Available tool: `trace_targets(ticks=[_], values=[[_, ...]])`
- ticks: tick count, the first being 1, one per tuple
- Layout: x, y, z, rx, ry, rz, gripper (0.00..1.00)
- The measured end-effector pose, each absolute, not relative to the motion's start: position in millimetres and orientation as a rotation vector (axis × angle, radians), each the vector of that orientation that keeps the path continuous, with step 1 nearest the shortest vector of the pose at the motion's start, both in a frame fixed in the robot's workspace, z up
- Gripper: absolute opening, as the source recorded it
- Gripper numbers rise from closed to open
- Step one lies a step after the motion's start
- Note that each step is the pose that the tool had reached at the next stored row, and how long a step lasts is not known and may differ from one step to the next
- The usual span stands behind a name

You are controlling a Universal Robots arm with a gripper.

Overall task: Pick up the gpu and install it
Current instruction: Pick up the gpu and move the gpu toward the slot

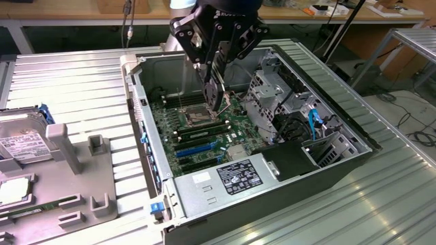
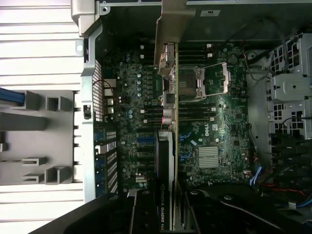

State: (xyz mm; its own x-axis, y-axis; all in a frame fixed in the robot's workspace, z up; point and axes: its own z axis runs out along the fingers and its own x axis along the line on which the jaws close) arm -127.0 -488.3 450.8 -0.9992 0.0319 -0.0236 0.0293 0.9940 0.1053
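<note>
The gpu is a thin dark card hanging edge-down inside the open computer case, over the motherboard near the CPU socket. My gripper is shut on its upper edge. In the wrist view the gpu runs edge-on away from the gripper, its silver bracket at the far end by the case's rear wall. The blue expansion slots lie on the board below and toward the power supply; the card's lower edge is above the board, apart from them.
A power supply fills the case's near end, and drive cages with cables stand at the exterior view's right. At the exterior view's left, a grey holder carries a silver hard drive and a green memory stick.
</note>
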Motion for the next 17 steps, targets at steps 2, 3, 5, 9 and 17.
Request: trace_targets(ticks=[2, 3, 5, 9, 17], values=[[-125, -488, 451, 0.048, 3.112, 0.164, 0.27], [-125, -488, 451, 0.048, 3.112, 0.164, 0.27], [-123, -488, 451, 0.048, 3.112, 0.164, 0.27], [-119, -488, 451, 0.048, 3.112, 0.164, 0.27], [-109, -488, 451, 0.048, 3.112, 0.164, 0.27]])
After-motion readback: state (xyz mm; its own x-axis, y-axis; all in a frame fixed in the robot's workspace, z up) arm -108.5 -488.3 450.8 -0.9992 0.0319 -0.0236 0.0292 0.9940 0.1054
